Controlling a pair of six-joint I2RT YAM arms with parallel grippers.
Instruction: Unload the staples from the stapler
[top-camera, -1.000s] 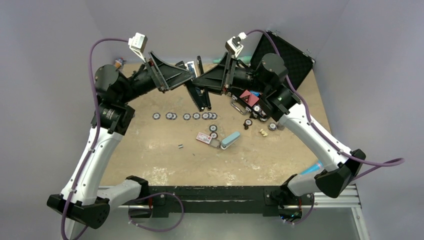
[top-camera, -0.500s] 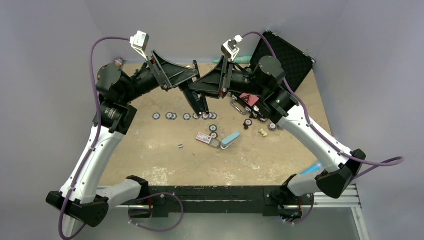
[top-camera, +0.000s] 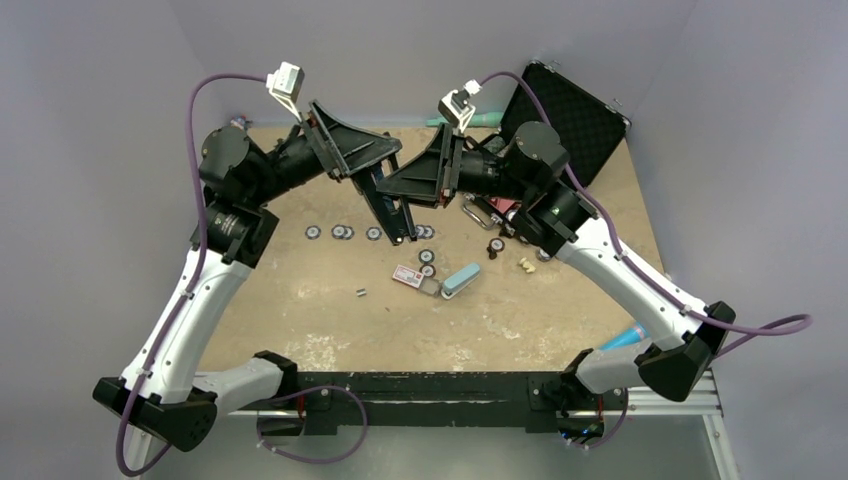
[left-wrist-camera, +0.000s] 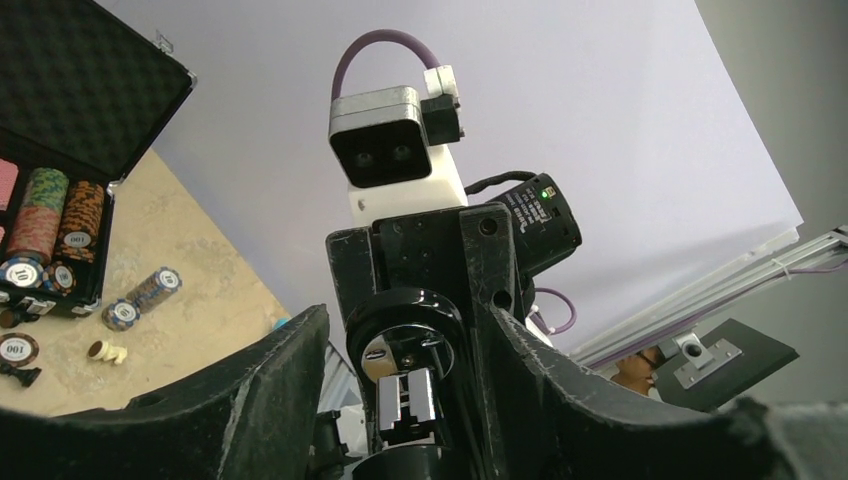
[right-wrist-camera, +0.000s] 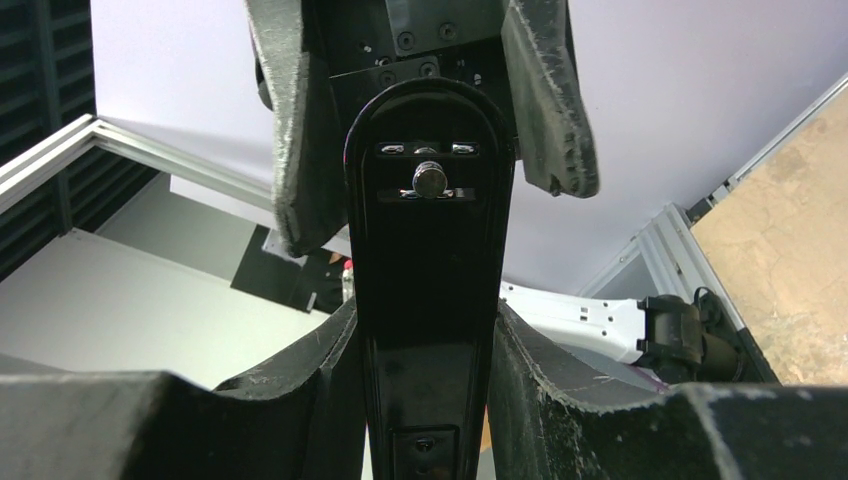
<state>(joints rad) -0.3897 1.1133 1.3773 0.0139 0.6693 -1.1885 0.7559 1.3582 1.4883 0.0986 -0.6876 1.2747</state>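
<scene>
Progress seems partial, judging from how things lie. Farthest left, the left gripper (left-wrist-camera: 400, 325) is raised off the table (top-camera: 300, 330) and reaches rightward, its two fingers (left-wrist-camera: 270, 400) set on either side of one end of the stapler (top-camera: 398, 215). They sit very close to its sides, but I cannot tell whether they press on it or stand just free. Below this gripper and a little to its left, well apart from it on the bare table, lie what look like the staples (top-camera: 360, 293). They are a tiny dark strip, too small to make out clearly. If that reading holds, at least one strip is already out.

The stapler hangs in the air between the two grippers, slanting down from them toward the table above a row of poker chips (top-camera: 340, 232). In the left wrist view its end shows a bright metal channel (left-wrist-camera: 405, 400). Whether any staples remain inside is hidden.

Right of it, the right gripper (right-wrist-camera: 422, 320) points leftward to meet the other and is clamped on the stapler. In its own wrist view the black body fills the gap between the fingers, with both pads against its sides. Below this gripper on the table rest a red-and-white card (top-camera: 406, 276) and a pale blue block (top-camera: 460, 281), both apart from the stapler.

As I judge it, what is left is to check or empty the channel, then set the stapler down.
</scene>
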